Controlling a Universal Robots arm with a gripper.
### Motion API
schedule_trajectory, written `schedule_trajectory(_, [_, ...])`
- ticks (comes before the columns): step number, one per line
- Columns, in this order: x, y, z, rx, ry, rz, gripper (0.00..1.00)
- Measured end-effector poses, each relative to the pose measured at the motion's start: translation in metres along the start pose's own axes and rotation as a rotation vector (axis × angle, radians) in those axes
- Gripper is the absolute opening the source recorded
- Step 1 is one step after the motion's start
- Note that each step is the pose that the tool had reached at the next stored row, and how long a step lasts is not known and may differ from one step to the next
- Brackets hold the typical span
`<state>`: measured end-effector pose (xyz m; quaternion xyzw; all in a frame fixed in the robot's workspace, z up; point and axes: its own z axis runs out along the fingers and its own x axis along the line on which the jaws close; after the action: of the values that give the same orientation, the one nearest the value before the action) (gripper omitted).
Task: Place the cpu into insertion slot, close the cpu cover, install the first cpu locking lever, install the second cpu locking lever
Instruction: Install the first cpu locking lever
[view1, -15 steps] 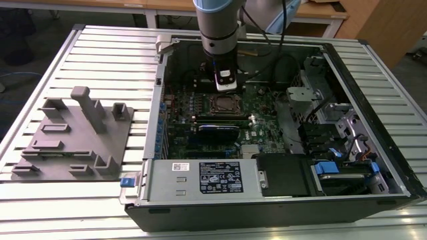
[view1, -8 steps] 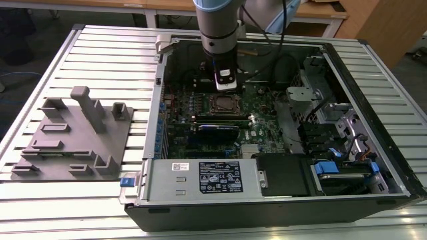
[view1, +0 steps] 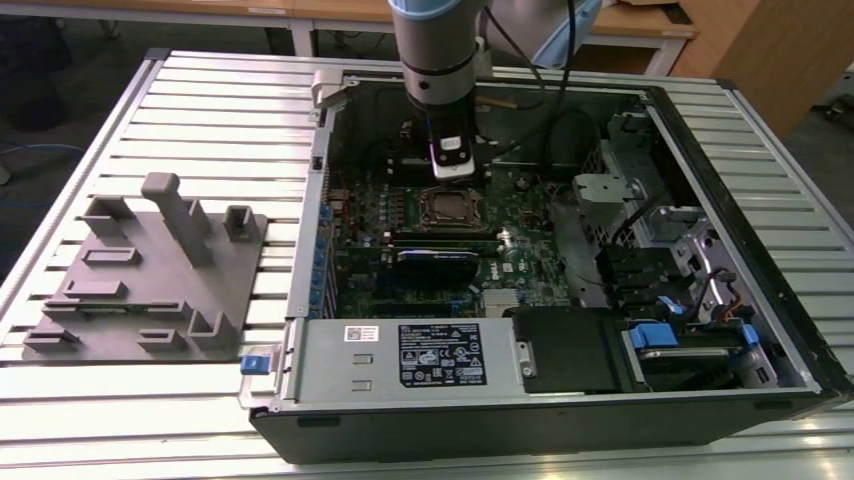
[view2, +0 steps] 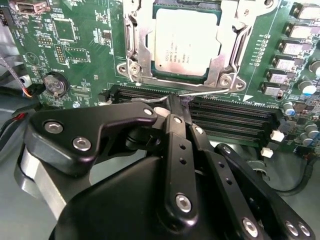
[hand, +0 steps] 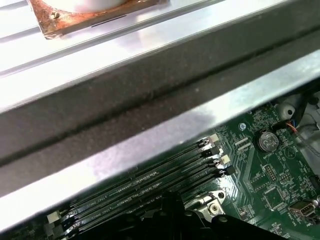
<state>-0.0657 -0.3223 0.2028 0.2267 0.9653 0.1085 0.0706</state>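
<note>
Reaching arm: 1 arm goes down into the open PC case on a slatted worktop. The claw sits low over the board, on the far-wall side of the socket in the exterior view.
Grip: in the second wrist view the claw has both fingers drawn together, no gap betw. tips. Tips meet a thin wire lever; pinching or just pressing, can't tell.
Cpu: 1 cpu, silver face up, seated in the socket, just beyond the claw tips and straight ahead of the fingers.
Cover: 1 cover, a silver frame, looks folded flat over the cpu edges.
Lever axis: runs crosswise to the fingers, along the socket edge nearest the claw, parallel to the RAM slots.
RAM slots: 4, lying betw. claw body and socket.
Stage (judged): cpu in, cover down, work now at a lever; latched or not, can't tell.
Jig: 1 grey moulded jig on the worktop, at the exterior view's left, apart from the case.
</note>
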Motion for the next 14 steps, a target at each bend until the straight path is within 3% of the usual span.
schedule_trajectory(14, [-0.0011,-0.0006,0.0057,0.0005,-0.0033,0.007,0.11])
